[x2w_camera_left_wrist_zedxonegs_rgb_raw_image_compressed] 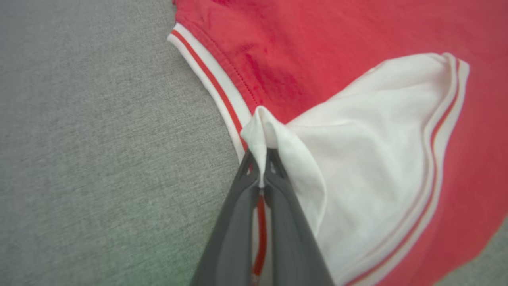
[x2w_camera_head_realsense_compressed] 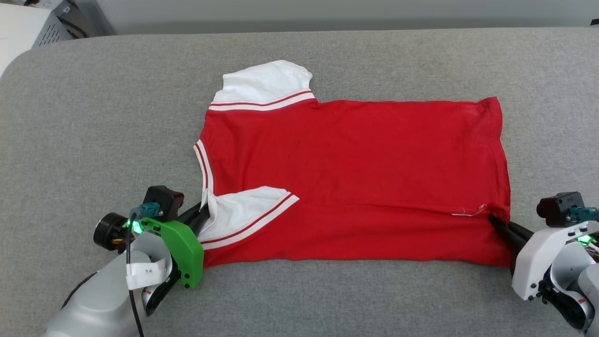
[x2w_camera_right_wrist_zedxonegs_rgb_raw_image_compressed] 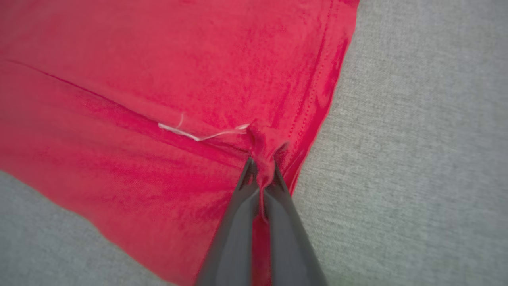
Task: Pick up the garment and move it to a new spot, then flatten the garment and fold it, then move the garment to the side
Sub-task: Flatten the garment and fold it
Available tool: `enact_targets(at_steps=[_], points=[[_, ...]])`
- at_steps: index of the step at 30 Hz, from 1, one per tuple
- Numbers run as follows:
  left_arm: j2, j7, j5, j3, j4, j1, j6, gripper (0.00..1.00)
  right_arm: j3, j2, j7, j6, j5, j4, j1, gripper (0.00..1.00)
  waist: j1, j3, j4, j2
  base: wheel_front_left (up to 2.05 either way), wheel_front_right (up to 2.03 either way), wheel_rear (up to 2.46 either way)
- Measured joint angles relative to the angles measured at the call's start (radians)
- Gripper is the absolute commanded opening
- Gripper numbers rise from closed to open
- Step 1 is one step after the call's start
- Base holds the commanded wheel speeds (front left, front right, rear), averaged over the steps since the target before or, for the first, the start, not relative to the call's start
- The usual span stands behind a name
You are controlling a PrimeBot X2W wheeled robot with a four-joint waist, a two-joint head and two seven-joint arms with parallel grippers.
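**Head view.** The garment (x2w_camera_head_realsense_compressed: 355, 178) lies sideways at frame centre on the grey padded surface (x2w_camera_head_realsense_compressed: 93, 117), plain red side up. Collar end is at left, hem at right. The near white sleeve (x2w_camera_head_realsense_compressed: 243, 210) lies turned onto the red body.
- Left gripper (x2w_camera_head_realsense_compressed: 202, 216), lower left: pressed together on the sleeve end.
- Right gripper (x2w_camera_head_realsense_compressed: 493, 221), lower right: pressed together on the hem corner.
- Judged step: the lengthwise fold.
- To do it well, carry both ends level, keep the edge taut between them, set it parallel to the far edge, and release only once it lies flat.

**Left wrist view.** The fingers nip a peak of white sleeve cloth beside the striped trim.

**Right wrist view.** The fingers nip a red pucker at the hem, with a loose white thread (x2w_camera_right_wrist_zedxonegs_rgb_raw_image_compressed: 198, 135) alongside.

**Writing.** No lettering shows on the garment. The marks on the white tag (x2w_camera_head_realsense_compressed: 145, 274) on the left arm are too small to read.
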Motion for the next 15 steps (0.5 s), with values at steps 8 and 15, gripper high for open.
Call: enact_targets(at_steps=[8,15], points=[[-0.005,-0.039,-0.063,-0.079,0.053,-0.032,0.0,0.91,0.037,0.005,-0.027,0.0,0.023,0.045,-0.035,0.05,0.0,-0.014,0.008,0.0,0.0,0.0,0.0],[0.02,-0.052,-0.071,-0.091,0.051,-0.046,0.0,1.0,0.005,-0.016,-0.095,0.0,0.041,0.021,-0.025,1.0,0.0,-0.065,0.016,0.0,0.0,0.0,0.0]])
